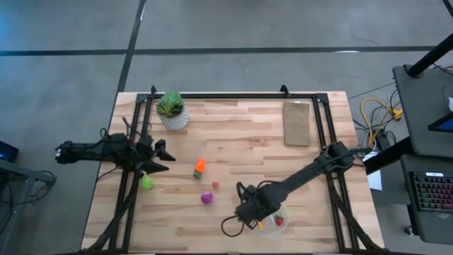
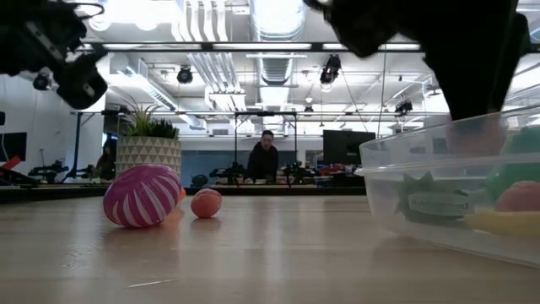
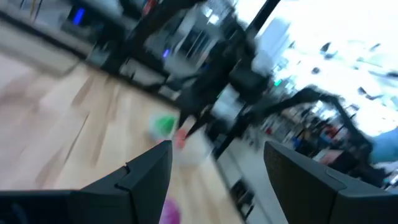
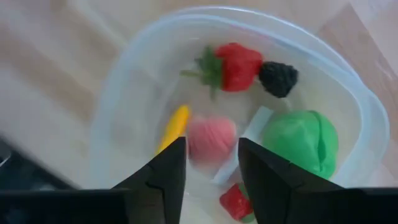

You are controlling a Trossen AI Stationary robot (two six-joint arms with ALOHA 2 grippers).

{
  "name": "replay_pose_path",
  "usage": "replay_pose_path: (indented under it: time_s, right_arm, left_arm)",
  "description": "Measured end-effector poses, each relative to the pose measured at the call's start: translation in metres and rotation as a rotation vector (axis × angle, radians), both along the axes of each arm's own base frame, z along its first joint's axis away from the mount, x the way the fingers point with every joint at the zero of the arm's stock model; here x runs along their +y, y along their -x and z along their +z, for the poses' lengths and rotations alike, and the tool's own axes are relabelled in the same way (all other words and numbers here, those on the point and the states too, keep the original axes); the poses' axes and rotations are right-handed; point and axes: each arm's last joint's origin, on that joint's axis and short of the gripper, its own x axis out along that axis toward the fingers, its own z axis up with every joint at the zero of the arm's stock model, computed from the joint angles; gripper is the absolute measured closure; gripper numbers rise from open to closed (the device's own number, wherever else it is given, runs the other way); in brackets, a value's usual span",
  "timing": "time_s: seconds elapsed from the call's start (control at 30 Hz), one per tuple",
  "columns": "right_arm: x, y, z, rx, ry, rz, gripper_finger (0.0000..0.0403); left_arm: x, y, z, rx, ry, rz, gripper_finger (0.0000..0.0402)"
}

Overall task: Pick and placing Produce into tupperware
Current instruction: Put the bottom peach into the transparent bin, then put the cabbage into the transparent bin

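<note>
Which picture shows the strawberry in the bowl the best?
The right wrist view: it looks straight down into the clear bowl, so the red strawberry with its green leaves is plain. The high view shows only a small red spot in the bowl under the right arm. The low view shows blurry shapes through the bowl's wall. The left wrist view doesn't show it.

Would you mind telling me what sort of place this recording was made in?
Probably a robotics lab or workshop in an open industrial space. The low view shows exposed ceiling ducts and a person seated at a bench behind the wooden table; the high view shows a concrete floor and a keyboard alongside.
</note>
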Motion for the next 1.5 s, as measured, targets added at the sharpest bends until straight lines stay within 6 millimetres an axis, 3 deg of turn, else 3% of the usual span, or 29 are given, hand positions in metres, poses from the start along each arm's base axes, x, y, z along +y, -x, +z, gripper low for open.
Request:
replay_pose_path:
  time_s: [0.27,0.43,0.93,1.2,1.33,1.43,1.5]
  right_arm:
    - [0.0,0.003,-0.01,0.033,-0.005,-0.089,0.0169]
    - [-0.001,0.0,0.004,-0.119,0.126,-0.115,0.0128]
    - [0.0,-0.01,0.023,-0.246,0.19,-0.122,0.0139]
    - [-0.017,-0.013,0.071,-0.397,0.247,-0.094,0.0151]
    - [-0.043,0.008,0.107,-0.413,0.31,-0.101,0.016]
    - [-0.067,0.031,0.143,-0.507,0.4,-0.147,0.0168]
    - [-0.082,0.044,0.157,-0.552,0.437,-0.176,0.0171]
  left_arm:
    - [0.0,0.001,0.014,-0.144,0.008,0.0,0.0162]
    - [0.0,0.001,0.015,-0.155,0.009,0.002,0.0162]
    - [0.001,0.001,0.017,-0.164,0.026,0.026,0.0162]
    - [0.002,0.0,0.016,-0.149,0.066,0.049,0.0162]
    - [0.001,-0.001,0.014,-0.123,0.065,0.046,0.0162]
    - [0.001,-0.002,0.014,-0.12,0.071,0.042,0.0162]
    - [0.001,-0.002,0.014,-0.103,0.117,0.038,0.0162]
